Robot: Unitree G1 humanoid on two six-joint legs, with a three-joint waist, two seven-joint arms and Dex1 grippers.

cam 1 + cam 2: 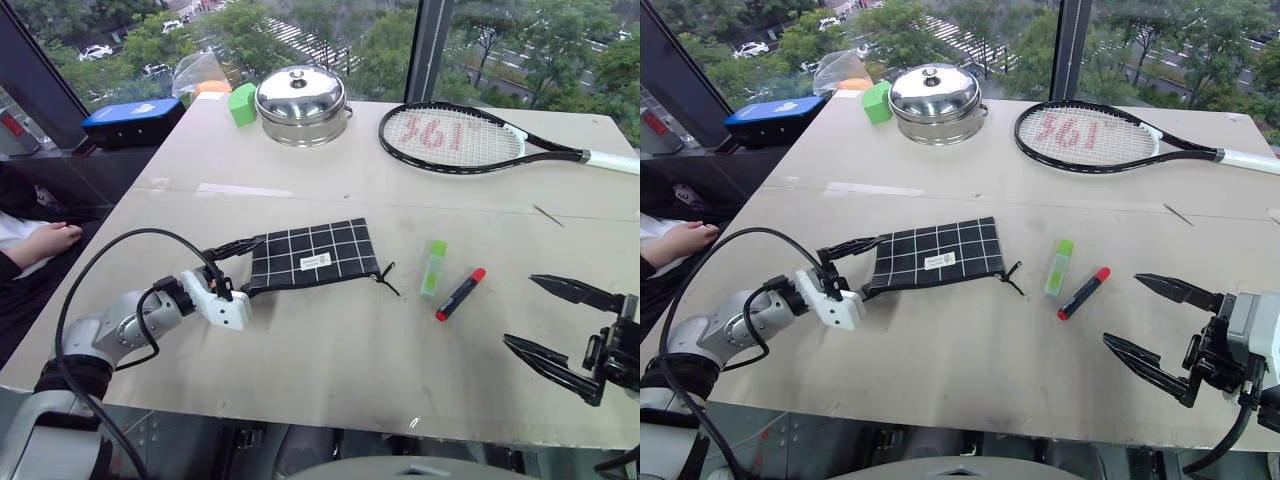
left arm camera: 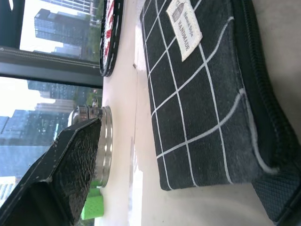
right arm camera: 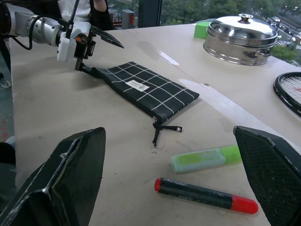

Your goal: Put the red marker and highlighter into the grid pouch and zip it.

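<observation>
The grid pouch (image 1: 310, 253) lies flat on the pale surface (image 1: 330, 350) at the centre of the head view, label up, its zipper cord trailing off its right end. The left gripper (image 1: 228, 265) sits at the pouch's left end with its fingers spread wide, one finger above that end and the other low beside it; whether they touch the fabric cannot be told. In the left wrist view the pouch's zipper looks shut along its edge.

Right of the pouch, near its cord, the highlighter (image 1: 433, 267) lies on the surface, and the red marker (image 1: 460, 293) lies just beside it to the lower right, slightly apart.

The right gripper (image 1: 560, 330) hangs at the lower right of the frame, fingers wide and empty, well apart from both pens.

In the upper part of the frame sit a steel pot (image 1: 301, 104) with its lid, a green cube (image 1: 242, 104), and a tennis racket (image 1: 470, 138).
</observation>
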